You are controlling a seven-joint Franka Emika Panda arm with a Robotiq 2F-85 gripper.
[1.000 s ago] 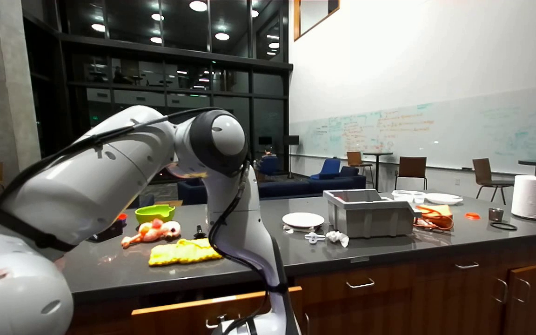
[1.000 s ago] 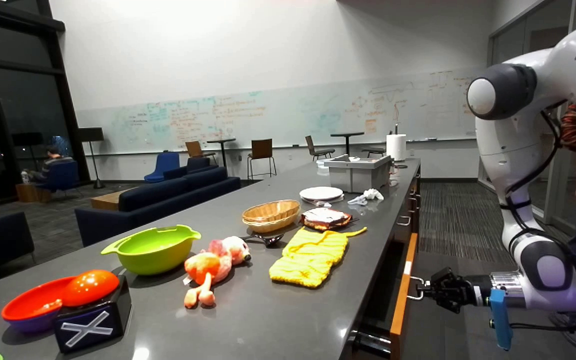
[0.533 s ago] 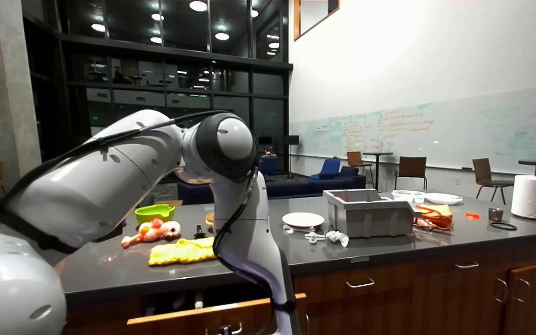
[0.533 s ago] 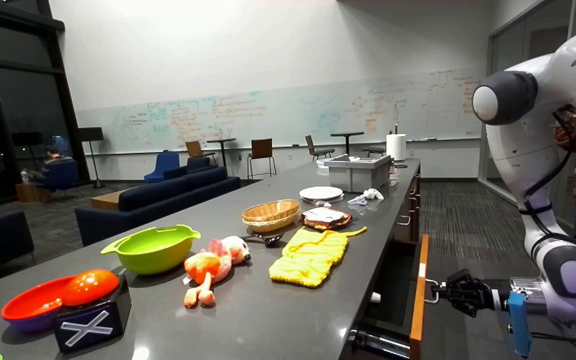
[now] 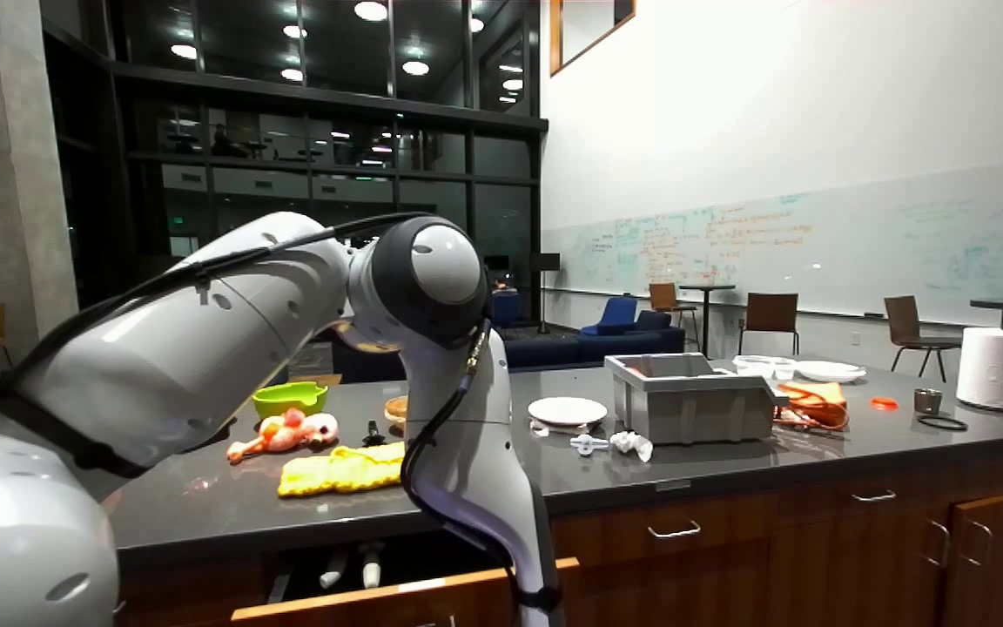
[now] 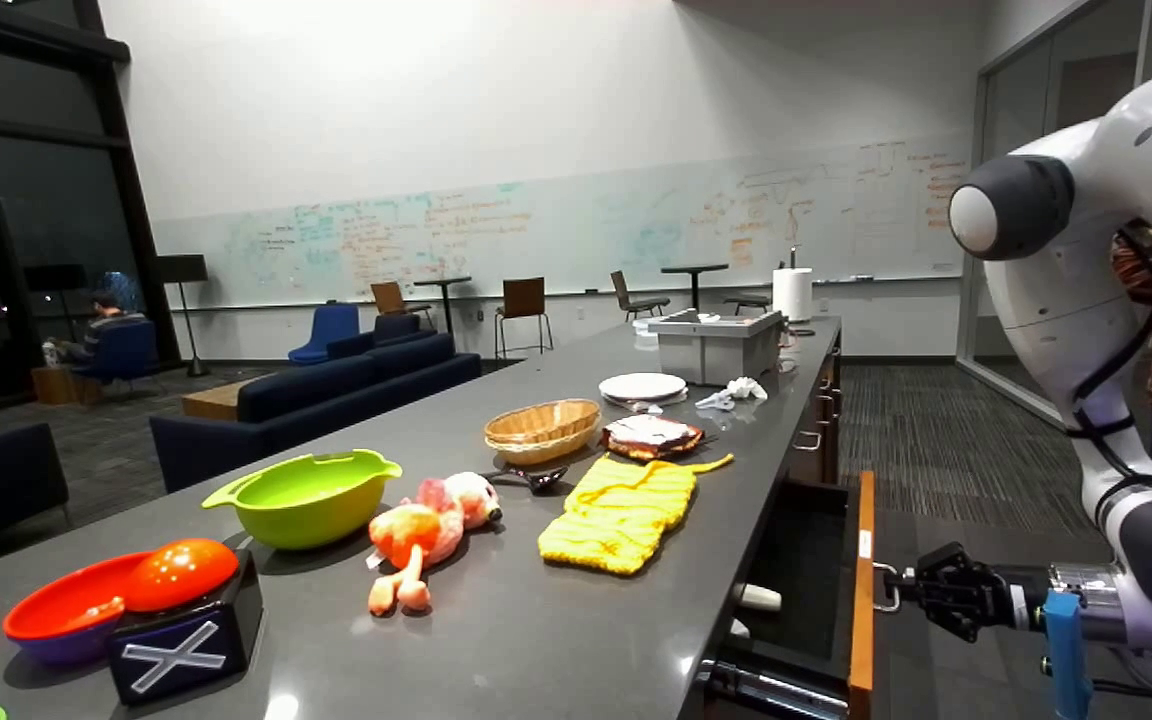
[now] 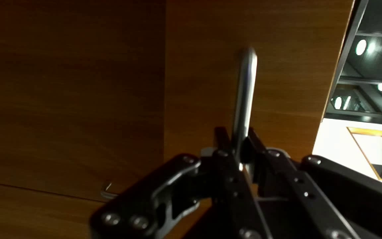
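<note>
A long gray countertop (image 6: 536, 640) runs above a wooden drawer (image 6: 863, 600) that stands partly out; in both exterior views, two pale, rod-like objects (image 5: 371, 570) lie inside it, toward the back and partly under the countertop's edge. On top sits a gray plastic bin (image 5: 693, 414), its walls hiding most of what is inside. In an exterior view, a lime-green mixing bowl (image 6: 311, 510) stands near a plush bird (image 6: 431, 535), an oval wicker basket (image 6: 538, 450) lies farther along, and a red-and-purple bowl (image 6: 61, 645) sits just beside a black box (image 6: 186, 655) topped by a red dome (image 6: 183, 575). A steel cup (image 5: 928, 401) stands near a black ring (image 5: 943, 425). The drawer's metal handle (image 7: 245, 93) is in the grasp of the gripper (image 7: 237, 139), which is clamped with a finger on either side of it.
</note>
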